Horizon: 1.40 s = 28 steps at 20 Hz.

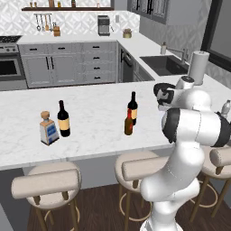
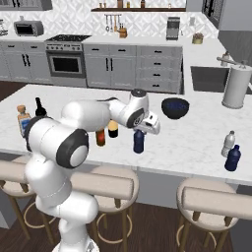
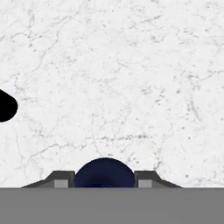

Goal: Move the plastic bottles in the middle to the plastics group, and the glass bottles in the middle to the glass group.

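Observation:
My gripper is shut on the small dark blue plastic bottle, one fingertip pressed to each side of it. The right base view has that bottle upright under the hand, near the counter's front edge. Just left of it, partly behind my arm, are the small brown bottle and the base of the tall wine bottle. Both stand in full in the left base view: wine bottle, brown bottle. The glass group is the squat blue-labelled bottle and a wine bottle. The pale plastic bottle stands far right.
Another dark blue bottle stands beside the pale one. A black bowl sits behind the hand, a paper towel roll by the sink. Stools line the counter's front. A dark round shape cuts the hand view's left edge.

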Available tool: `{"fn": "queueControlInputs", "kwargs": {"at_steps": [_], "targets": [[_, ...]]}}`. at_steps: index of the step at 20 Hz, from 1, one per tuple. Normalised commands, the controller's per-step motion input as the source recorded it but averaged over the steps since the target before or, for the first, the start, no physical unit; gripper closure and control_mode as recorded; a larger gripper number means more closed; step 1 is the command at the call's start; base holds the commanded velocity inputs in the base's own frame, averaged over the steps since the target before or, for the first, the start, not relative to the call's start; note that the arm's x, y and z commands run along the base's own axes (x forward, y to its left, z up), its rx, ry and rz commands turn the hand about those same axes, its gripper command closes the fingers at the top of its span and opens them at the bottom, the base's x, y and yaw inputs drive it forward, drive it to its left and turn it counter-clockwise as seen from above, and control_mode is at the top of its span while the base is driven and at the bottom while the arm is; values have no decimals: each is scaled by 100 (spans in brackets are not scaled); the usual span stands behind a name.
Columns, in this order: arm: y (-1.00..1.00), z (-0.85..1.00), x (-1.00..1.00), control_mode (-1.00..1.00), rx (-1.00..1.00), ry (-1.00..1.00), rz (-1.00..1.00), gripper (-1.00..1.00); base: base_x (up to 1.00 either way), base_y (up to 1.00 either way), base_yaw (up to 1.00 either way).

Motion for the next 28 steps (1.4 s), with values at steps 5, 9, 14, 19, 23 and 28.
{"fn": "queueControlInputs", "kwargs": {"at_steps": [5,9,14,19,23,28], "targets": [[-88,6,0,-100,-2,0,-16,100,0,0,0],[-86,1,3,-100,-4,0,-16,100,0,0,0],[-83,0,9,-100,-5,0,-16,100,0,0,0],[-87,0,8,-100,-4,-7,-13,100,0,0,0],[-91,0,0,-100,0,-14,-7,100,0,0,0],[-87,-9,0,-100,0,-14,-3,100,0,0,0]]}}
